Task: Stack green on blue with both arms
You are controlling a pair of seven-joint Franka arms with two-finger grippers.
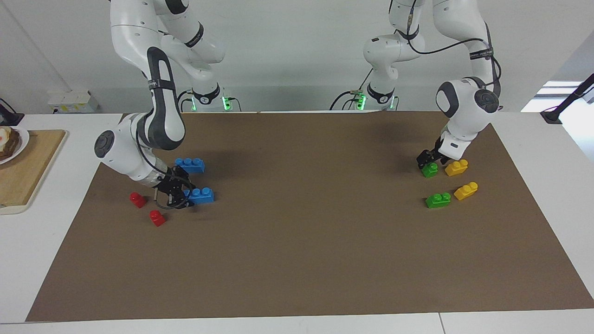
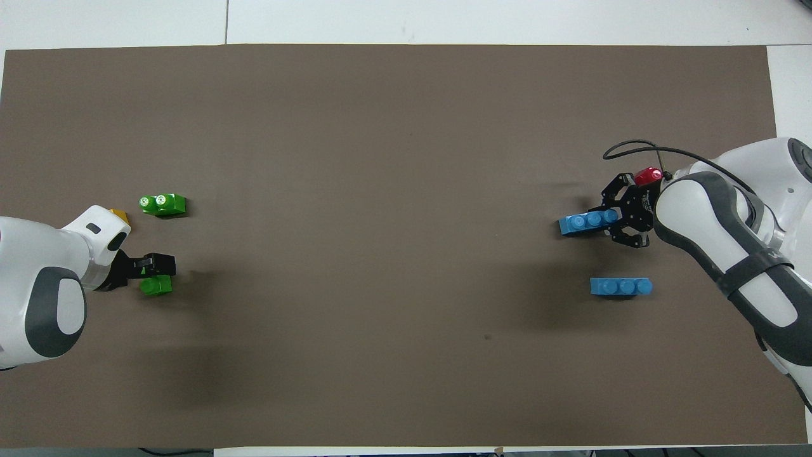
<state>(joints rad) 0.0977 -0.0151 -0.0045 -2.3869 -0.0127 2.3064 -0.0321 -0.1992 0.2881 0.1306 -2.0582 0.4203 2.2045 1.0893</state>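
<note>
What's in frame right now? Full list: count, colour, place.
blue bricks: 2, blue, right arm's end; one at the right gripper, twin nearer the robots
green bricks: 2, green, left arm's end; one at the left gripper, twin farther from the robots
yellow bricks: 2, yellow, beside the green ones
red bricks: 2, red, right arm's end
mat: 1, brown, covers the table
wooden board: 1, tan, off the mat, right arm's end
right gripper: 1, black, around the blue brick's end
left gripper: 1, black, on the green brick

Each gripper is at one brick: green (image 1: pixel 430 170), blue (image 1: pixel 201 195).
</note>
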